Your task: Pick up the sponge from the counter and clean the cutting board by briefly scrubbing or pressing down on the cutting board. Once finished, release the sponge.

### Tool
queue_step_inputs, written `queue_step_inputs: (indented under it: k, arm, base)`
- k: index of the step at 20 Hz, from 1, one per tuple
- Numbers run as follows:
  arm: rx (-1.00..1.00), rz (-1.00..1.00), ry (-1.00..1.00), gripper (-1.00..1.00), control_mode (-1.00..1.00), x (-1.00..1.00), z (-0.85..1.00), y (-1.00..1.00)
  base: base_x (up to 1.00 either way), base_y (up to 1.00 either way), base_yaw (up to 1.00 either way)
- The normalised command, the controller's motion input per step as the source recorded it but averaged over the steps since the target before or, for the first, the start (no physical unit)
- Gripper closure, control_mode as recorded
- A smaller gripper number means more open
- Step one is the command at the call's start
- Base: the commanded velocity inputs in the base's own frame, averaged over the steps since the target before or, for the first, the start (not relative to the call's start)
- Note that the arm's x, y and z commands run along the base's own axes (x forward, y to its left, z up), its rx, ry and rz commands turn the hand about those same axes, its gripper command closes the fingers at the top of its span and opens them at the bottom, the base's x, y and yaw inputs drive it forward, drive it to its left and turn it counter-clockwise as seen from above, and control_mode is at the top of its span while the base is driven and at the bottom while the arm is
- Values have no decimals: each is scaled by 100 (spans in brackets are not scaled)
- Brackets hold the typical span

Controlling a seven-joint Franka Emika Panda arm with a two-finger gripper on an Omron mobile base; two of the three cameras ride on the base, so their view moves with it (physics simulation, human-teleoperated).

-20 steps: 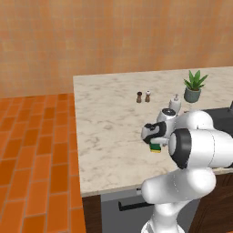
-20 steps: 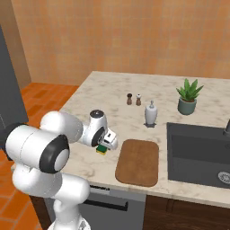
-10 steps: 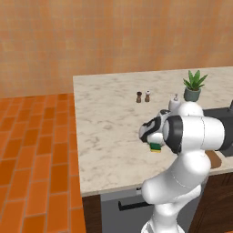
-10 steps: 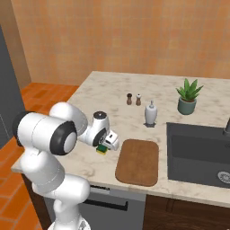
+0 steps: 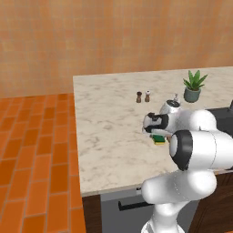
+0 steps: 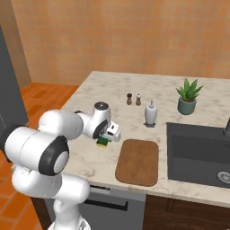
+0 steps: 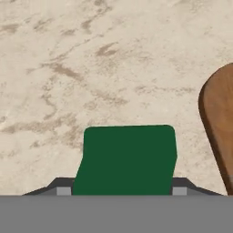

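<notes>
The sponge (image 7: pixel 127 159) shows its dark green top between my two fingertips, which press against its sides. My gripper (image 7: pixel 122 186) is shut on it, low over the marble counter (image 7: pixel 91 68). From the right base the sponge (image 6: pixel 103 142) sits under the gripper (image 6: pixel 108 137), just left of the brown cutting board (image 6: pixel 138 161). The board's rounded edge (image 7: pixel 220 118) lies at the right of the hand view, apart from the sponge. From the left base the gripper (image 5: pixel 157 133) holds the sponge (image 5: pixel 159 139) near the counter's (image 5: pixel 109 123) middle; my arm hides the board.
Two small shakers (image 6: pixel 129 99) stand behind the sponge, a white soap bottle (image 6: pixel 151 113) behind the board. A potted plant (image 6: pixel 187 96) sits at the back right. The dark sink (image 6: pixel 202 152) lies right of the board. The counter's front edge is close.
The arm's elbow has swung round while the hand stayed at the sponge. The sponge sits slightly higher in both base views than one second ago.
</notes>
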Motion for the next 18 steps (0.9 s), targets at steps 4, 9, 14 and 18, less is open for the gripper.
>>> queue_step_inputs:
  k: [4,9,14,18]
  arm:
    - [0,15,3,100,-100,11,49,-75]
    - [-1,1,2,100,-100,6,-9,-51]
    - [-13,0,0,100,-100,11,-48,-23]
    - [-5,0,0,100,-100,0,-51,-26]
  base:
    - [0,0,0]
    - [0,0,0]
    - [0,0,0]
    - [0,0,0]
